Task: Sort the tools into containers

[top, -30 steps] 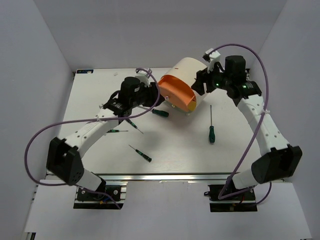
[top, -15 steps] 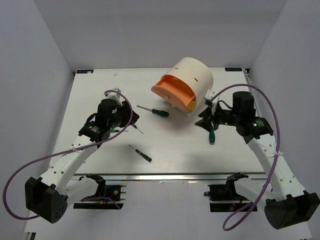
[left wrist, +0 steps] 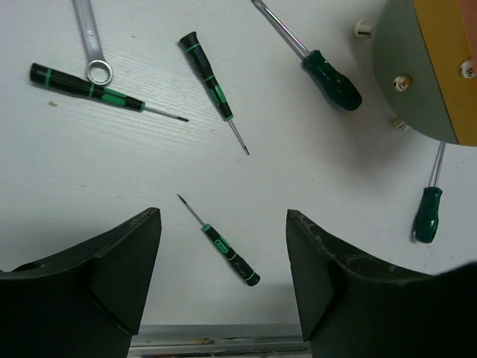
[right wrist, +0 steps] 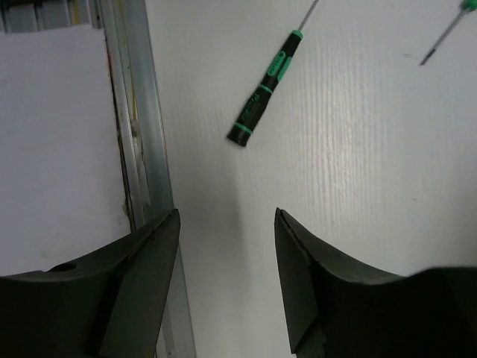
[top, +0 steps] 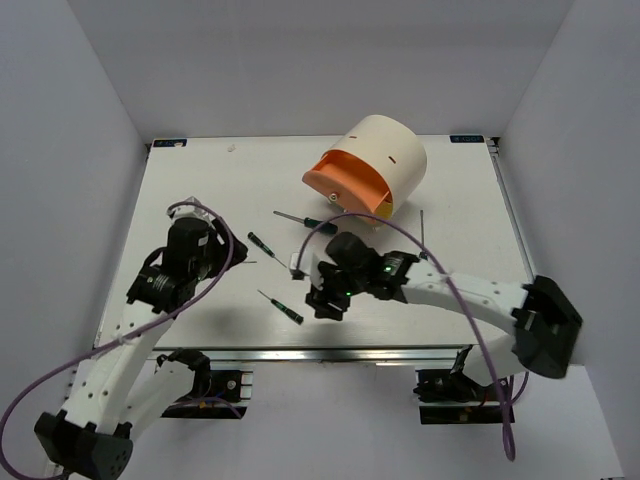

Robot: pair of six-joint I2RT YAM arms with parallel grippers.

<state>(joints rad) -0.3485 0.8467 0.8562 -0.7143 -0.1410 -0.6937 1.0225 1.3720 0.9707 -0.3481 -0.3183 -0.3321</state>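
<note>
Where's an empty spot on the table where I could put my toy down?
Best spot: the bare far-left corner of the table, left of the cabinet. There's also room at the far-right corner, between cabinet and table edge. The middle, in front of the cabinet, is crowded with screwdrivers and a wrench.

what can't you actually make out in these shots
- wrench: left wrist view, far end cut off by the top edge
- big screwdriver: top view, handle hidden under the right arm
- small screwdriver: right wrist view, tip cut off by the top edge
- cabinet: top view, drawer contents hidden by its own shell
</note>
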